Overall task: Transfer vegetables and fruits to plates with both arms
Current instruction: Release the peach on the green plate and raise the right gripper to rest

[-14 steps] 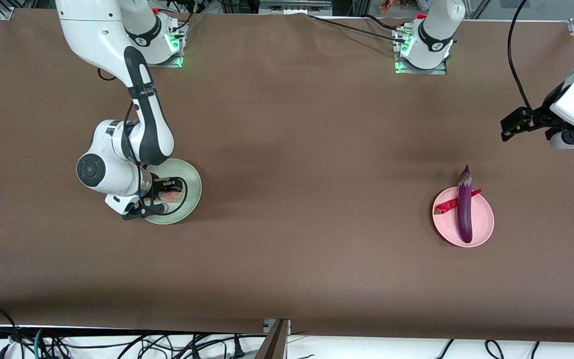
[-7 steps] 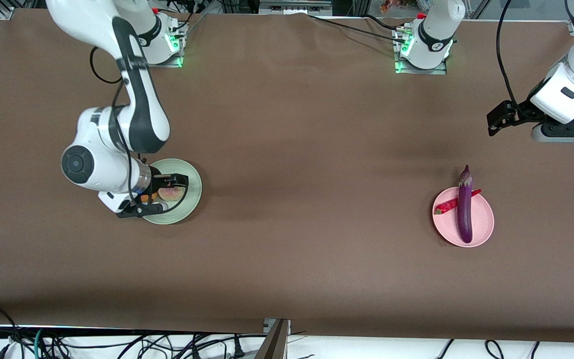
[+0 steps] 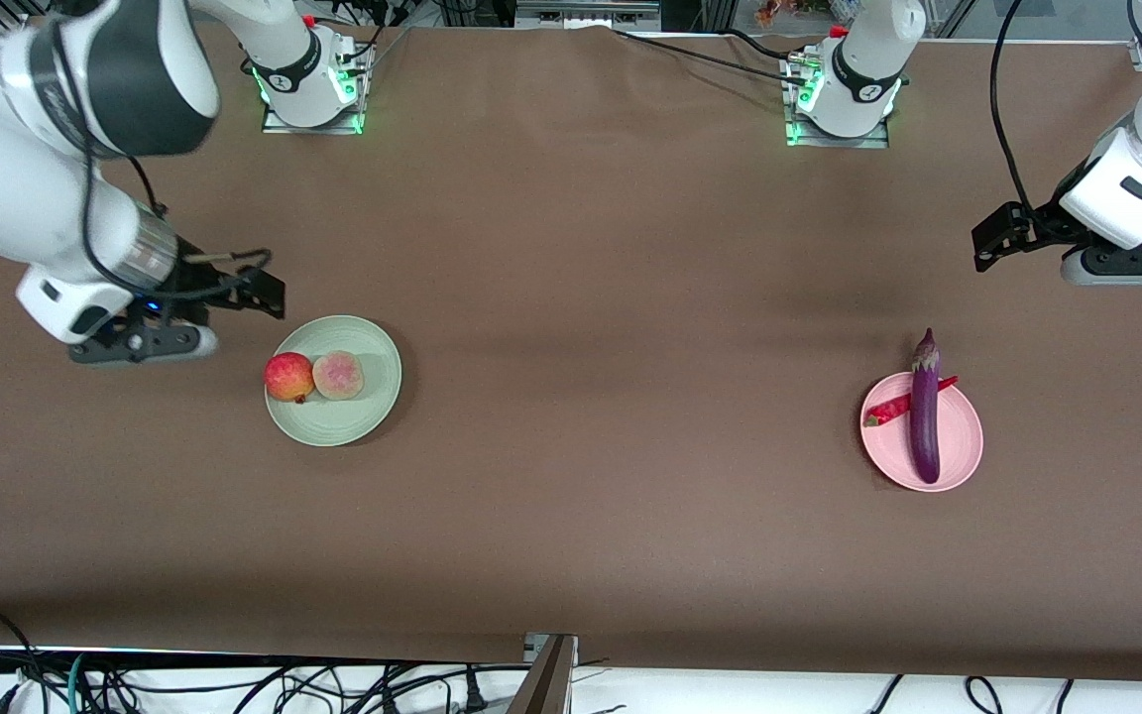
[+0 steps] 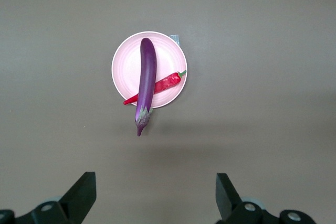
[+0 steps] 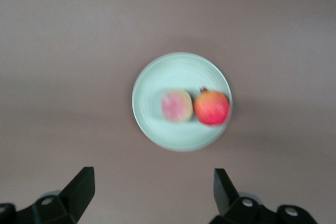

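Observation:
The pale green plate (image 3: 368, 397) holds the bright red fruit (image 3: 288, 377) and the paler peach-like fruit (image 3: 338, 375), side by side. The pink plate (image 3: 958, 451) holds the purple eggplant (image 3: 924, 412), which lies across the red chili (image 3: 890, 409); the eggplant's stem end overhangs the rim. My right gripper (image 3: 269, 290) is open and empty, up over the table beside the green plate. My left gripper (image 3: 995, 241) is open and empty over the table near the left arm's end. The right wrist view shows the green plate (image 5: 181, 69) and both fruits; the left wrist view shows the pink plate (image 4: 168, 59), the eggplant (image 4: 145, 85) and the chili (image 4: 167, 83).
The brown table cover (image 3: 611, 327) runs bare between the two plates. The arm bases (image 3: 308, 89) stand along the table edge farthest from the front camera. Cables (image 3: 234, 684) hang below the edge nearest to it.
My right gripper has let go of the peach-like fruit on the green plate and lifted away toward the right arm's end. My left gripper held almost still.

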{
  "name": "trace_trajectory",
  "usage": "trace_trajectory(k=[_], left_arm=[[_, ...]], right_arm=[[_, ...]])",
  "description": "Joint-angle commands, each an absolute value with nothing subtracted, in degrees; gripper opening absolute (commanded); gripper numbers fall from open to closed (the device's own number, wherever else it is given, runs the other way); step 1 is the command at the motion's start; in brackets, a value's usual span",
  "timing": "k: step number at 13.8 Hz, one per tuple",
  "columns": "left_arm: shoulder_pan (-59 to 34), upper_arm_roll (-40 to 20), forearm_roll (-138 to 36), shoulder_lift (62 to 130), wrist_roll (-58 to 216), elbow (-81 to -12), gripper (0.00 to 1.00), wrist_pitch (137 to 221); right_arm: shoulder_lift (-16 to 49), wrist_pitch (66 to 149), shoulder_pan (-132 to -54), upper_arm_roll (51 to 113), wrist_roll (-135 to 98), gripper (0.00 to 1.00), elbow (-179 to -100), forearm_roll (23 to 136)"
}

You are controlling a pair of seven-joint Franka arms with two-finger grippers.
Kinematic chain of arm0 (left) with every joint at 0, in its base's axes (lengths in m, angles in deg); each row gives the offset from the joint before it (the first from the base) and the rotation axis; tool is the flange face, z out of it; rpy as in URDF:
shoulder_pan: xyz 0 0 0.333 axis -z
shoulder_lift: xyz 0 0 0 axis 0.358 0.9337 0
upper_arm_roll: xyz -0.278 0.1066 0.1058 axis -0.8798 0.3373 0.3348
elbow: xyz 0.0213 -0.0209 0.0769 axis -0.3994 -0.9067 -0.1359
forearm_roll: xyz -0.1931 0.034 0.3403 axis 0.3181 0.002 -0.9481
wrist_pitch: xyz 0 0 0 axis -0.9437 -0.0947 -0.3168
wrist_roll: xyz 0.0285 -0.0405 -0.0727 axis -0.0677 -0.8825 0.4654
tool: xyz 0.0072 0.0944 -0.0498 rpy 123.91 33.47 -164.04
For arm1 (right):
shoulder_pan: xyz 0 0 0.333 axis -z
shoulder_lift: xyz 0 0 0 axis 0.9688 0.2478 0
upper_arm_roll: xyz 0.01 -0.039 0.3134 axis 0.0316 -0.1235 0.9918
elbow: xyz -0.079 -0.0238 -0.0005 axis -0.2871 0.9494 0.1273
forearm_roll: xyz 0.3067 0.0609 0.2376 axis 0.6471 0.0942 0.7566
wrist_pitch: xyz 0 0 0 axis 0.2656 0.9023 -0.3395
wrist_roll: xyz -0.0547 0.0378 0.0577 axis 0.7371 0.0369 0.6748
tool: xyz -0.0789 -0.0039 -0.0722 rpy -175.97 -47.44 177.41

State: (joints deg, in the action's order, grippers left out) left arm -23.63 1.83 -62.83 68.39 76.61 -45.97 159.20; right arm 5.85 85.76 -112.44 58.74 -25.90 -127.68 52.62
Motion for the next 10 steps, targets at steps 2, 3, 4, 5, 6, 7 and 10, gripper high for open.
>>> trace_trajectory(k=[2, 3, 4, 5, 6, 7, 10], left_arm=[[-24.5, 1.1, -62.5, 67.7, 76.4, -46.6, 1.00, 159.0], [-24.5, 1.1, -62.5, 67.7, 76.5, -46.6, 1.00, 159.0], [-24.5, 1.1, -62.6, 67.7, 76.4, -46.5, 1.00, 159.0], [-24.5, 1.1, -62.6, 67.7, 76.4, -46.5, 1.00, 158.9], [-24.5, 1.2, -62.5, 67.6, 76.3, -46.5, 1.00, 158.8], [-24.6, 1.2, -62.5, 67.7, 76.2, -46.5, 1.00, 158.8], [-24.6, 1.2, -62.5, 67.7, 76.4, -46.5, 1.00, 158.8]], right_arm=[[6.1, 77.3, -112.3, 58.5, -26.5, 1.00, -124.0, 52.4], [5.5, 78.9, -112.0, 57.8, -26.4, 1.00, -124.8, 53.5], [4.8, 79.6, -111.5, 57.9, -26.2, 1.00, -125.6, 53.4], [4.0, 79.7, -111.2, 57.9, -25.6, 1.00, -126.3, 53.1], [2.5, 79.7, -109.0, 58.6, -24.3, 1.00, -127.9, 52.9], [1.0, 79.7, -105.7, 61.8, -22.3, 1.00, -129.0, 52.6], [-1.5, 79.3, -90.0, 78.3, -21.6, 1.00, -129.5, 47.4]])
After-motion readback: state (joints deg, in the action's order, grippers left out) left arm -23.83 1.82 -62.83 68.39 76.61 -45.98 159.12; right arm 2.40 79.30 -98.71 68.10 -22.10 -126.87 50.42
